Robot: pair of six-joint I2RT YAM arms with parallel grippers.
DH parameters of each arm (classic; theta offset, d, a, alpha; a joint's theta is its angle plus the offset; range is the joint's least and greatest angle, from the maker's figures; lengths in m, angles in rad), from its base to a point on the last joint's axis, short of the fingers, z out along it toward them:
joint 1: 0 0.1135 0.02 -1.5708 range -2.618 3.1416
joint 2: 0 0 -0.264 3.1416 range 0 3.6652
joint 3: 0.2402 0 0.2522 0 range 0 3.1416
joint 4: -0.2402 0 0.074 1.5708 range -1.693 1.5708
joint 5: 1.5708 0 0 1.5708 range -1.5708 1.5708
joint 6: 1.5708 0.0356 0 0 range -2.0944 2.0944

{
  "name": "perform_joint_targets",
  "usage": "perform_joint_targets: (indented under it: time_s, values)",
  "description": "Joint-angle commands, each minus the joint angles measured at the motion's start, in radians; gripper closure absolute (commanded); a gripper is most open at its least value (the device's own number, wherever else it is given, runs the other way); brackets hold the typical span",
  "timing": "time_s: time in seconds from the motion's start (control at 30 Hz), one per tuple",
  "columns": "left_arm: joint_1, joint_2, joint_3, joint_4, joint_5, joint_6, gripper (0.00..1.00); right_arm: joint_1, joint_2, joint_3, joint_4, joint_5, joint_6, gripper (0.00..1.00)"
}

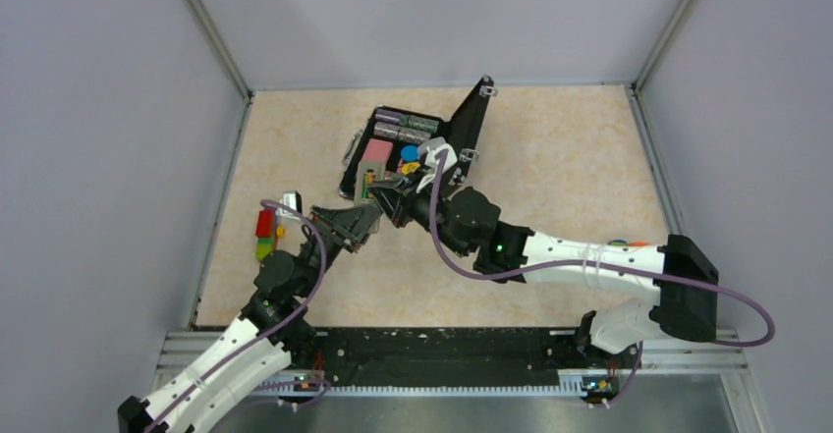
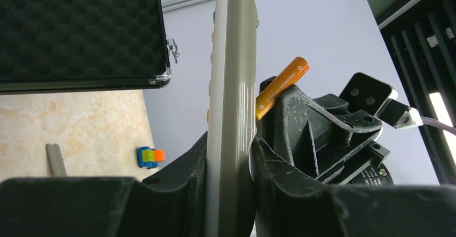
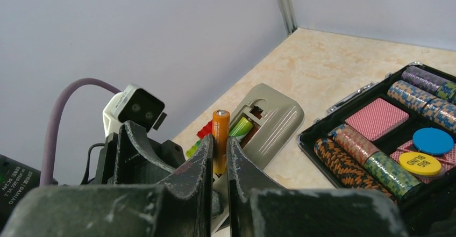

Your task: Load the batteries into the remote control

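Note:
My left gripper is shut on the remote control and holds it edge-on above the table. In the right wrist view the remote's grey back faces me with its compartment open, and a green battery lies inside. My right gripper is shut on an orange battery, upright right beside that compartment. From the left wrist the same orange battery slants against the remote's back. The two grippers meet at mid-table.
An open black case with striped chip rolls, cards and loose chips stands just behind the grippers. A multicoloured block toy sits at the left. A small grey strip lies on the table towards the right.

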Motion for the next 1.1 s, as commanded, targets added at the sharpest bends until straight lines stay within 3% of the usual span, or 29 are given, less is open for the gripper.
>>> perform_joint_targets:
  time_s: [0.0, 0.13, 0.37, 0.6, 0.73, 0.87, 1.07]
  values:
    - [0.007, -0.028, 0.040, 0.113, -0.054, 0.018, 1.00, 0.008, 0.018, -0.027, -0.029, 0.032, -0.039, 0.89]
    - [0.007, -0.027, 0.045, 0.094, -0.033, 0.034, 1.00, 0.010, 0.015, -0.045, -0.010, 0.058, -0.048, 0.83]
    - [0.007, -0.035, 0.031, 0.065, 0.005, 0.055, 1.00, 0.011, 0.042, -0.015, -0.026, 0.118, -0.033, 0.91]
    - [0.008, -0.062, 0.013, 0.036, 0.005, 0.084, 1.00, 0.010, 0.007, 0.000, -0.099, 0.111, 0.033, 0.88]
    - [0.007, -0.082, 0.000, 0.028, 0.003, 0.078, 1.00, 0.011, -0.070, 0.004, -0.226, 0.103, 0.110, 0.82]
    - [0.007, -0.094, 0.003, 0.003, 0.046, 0.070, 1.00, 0.010, -0.158, 0.037, -0.404, 0.086, 0.185, 0.60]
    - [0.007, -0.114, 0.044, -0.115, 0.148, 0.157, 1.00, -0.001, -0.187, 0.193, -0.665, 0.028, 0.136, 0.47]
